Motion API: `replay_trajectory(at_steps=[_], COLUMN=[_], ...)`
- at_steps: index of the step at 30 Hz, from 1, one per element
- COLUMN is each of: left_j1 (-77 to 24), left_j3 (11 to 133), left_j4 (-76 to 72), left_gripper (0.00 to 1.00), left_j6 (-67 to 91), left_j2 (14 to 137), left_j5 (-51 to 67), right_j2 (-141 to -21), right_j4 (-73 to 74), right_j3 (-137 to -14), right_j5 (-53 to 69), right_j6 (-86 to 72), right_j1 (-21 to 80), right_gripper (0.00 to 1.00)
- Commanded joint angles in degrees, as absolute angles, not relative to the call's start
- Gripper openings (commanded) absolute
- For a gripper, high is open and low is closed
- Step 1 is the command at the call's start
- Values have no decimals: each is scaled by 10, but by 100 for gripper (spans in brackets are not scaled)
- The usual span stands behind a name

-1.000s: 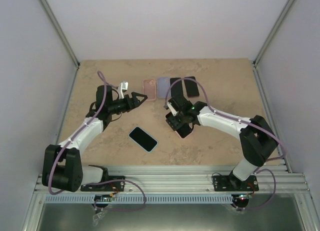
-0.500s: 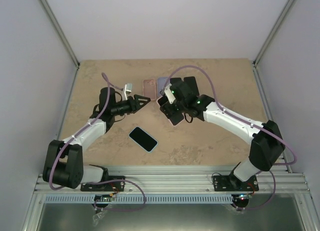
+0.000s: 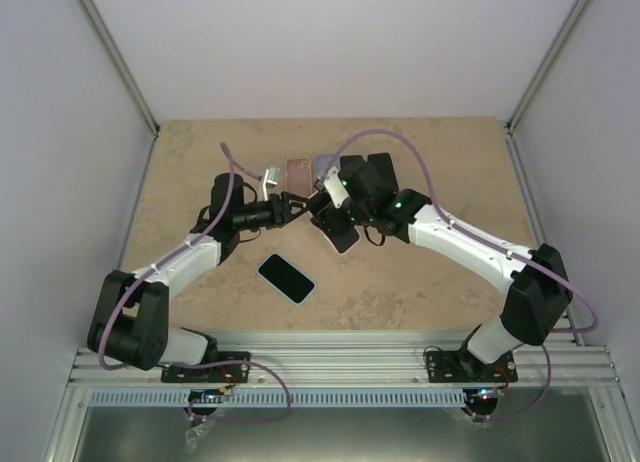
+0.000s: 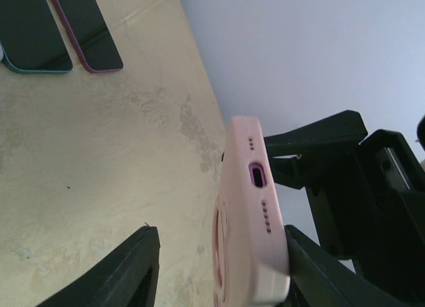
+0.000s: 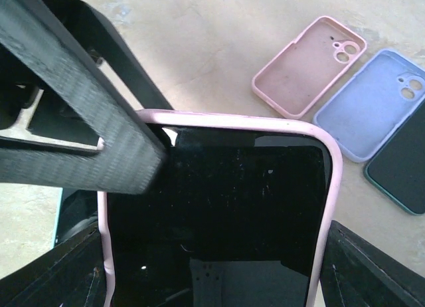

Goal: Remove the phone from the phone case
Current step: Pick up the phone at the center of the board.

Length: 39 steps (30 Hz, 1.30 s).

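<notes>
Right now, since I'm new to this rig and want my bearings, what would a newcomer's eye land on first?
The pink-cased phone held up mid-table in the right pincer, with the left pincer straddling its end, one finger clear of the case's back. Next, the blue-edged phone lying alone nearer the bases, and the empty cases lined up at the far side.
</notes>
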State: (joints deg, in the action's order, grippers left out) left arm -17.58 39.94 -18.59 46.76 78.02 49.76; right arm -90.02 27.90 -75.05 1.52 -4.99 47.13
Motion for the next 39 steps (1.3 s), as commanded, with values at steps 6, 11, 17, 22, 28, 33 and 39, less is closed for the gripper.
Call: replay_trajectory(at_steps=[6, 11, 17, 22, 28, 33, 39], left_j1=[-189, -189, -185, -154, -119, -102, -95], left_j3=[416, 417, 422, 416, 418, 452, 508], left_j4=[-217, -221, -223, -301, -397, -418, -382], left_gripper=[23, 3, 0, 0, 0, 0, 0], left_j6=[464, 465, 468, 544, 630, 648, 630], left_j2=[792, 787, 775, 772, 770, 747, 721], left_j5=[515, 513, 517, 535, 561, 536, 504], right_j2=[-876, -868, -856, -846, -852, -840, -850], right_j4=[254, 249, 257, 281, 303, 283, 252], right_j3=[-757, -747, -749, -793, -871, -907, -953], right_j5=[24, 21, 42, 168, 307, 383, 469], right_j6=[-57, -51, -31, -16, -4, -32, -111], right_j1=[479, 479, 477, 423, 338, 256, 196], right_gripper=[63, 63, 77, 98, 98, 98, 98])
